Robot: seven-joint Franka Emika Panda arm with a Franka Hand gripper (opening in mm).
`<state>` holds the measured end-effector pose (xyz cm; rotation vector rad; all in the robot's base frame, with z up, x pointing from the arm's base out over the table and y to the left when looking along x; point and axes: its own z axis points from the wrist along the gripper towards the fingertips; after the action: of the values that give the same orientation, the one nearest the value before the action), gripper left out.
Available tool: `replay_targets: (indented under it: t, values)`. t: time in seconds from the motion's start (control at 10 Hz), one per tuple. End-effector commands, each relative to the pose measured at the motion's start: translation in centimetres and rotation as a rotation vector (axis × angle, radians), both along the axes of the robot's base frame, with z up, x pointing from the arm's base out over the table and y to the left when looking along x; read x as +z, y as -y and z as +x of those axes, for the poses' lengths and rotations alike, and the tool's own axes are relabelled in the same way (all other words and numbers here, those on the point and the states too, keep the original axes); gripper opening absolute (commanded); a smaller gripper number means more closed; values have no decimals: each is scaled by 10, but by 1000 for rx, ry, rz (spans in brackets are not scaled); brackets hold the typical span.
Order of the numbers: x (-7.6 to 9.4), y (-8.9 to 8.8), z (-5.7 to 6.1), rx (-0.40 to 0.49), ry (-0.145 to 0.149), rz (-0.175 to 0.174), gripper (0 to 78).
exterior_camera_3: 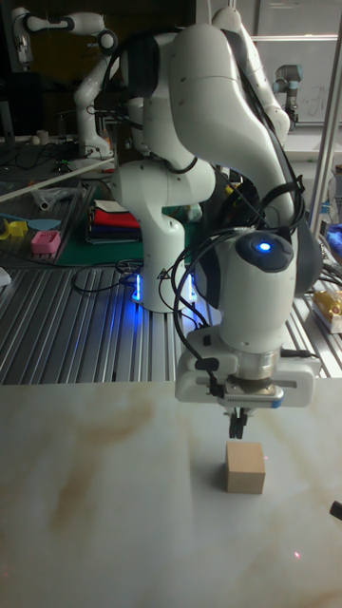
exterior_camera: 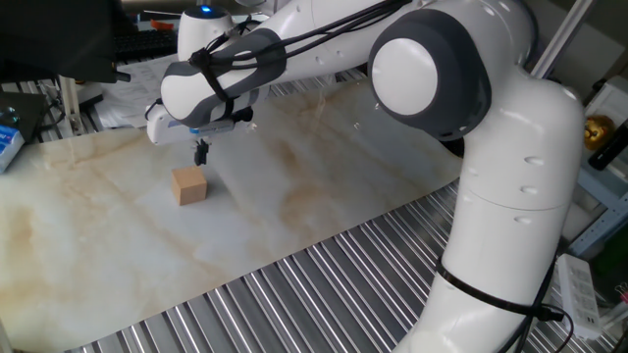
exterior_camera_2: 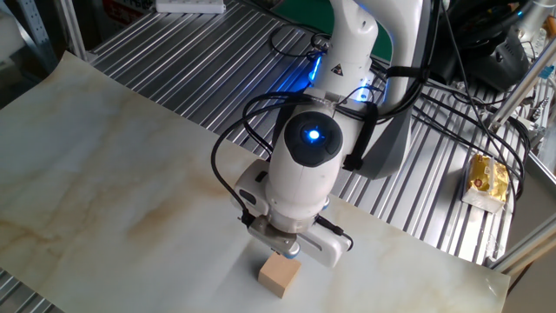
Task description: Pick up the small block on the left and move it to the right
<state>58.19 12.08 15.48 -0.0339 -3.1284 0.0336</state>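
Note:
The small block [exterior_camera: 189,184] is a plain light-tan wooden cube resting on the marbled tabletop [exterior_camera: 294,196]. It also shows in the other fixed view as the small block [exterior_camera_2: 279,274] and in the tall view as the small block [exterior_camera_3: 245,468]. My gripper [exterior_camera: 201,155] hangs just above it, slightly toward its far side, with the fingers shut together and nothing between them. In the tall view the gripper [exterior_camera_3: 237,429] points straight down over the cube's top without touching it. From the other fixed view the arm's wrist hides the fingertips.
Ribbed metal table surface [exterior_camera: 324,284] borders the marbled sheet. The arm's large body [exterior_camera: 510,196] rises at the right. A yellow packet [exterior_camera_2: 488,178] lies on the ribs beyond the base. A blue box [exterior_camera: 8,139] sits at the far left edge.

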Motion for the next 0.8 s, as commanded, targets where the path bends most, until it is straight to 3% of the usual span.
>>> replay_targets:
  t: [0.1,0.8]
  values:
    - [41,48,1,87,-1,-8,12]
    - [43,52,1,96,-3,-9,12]
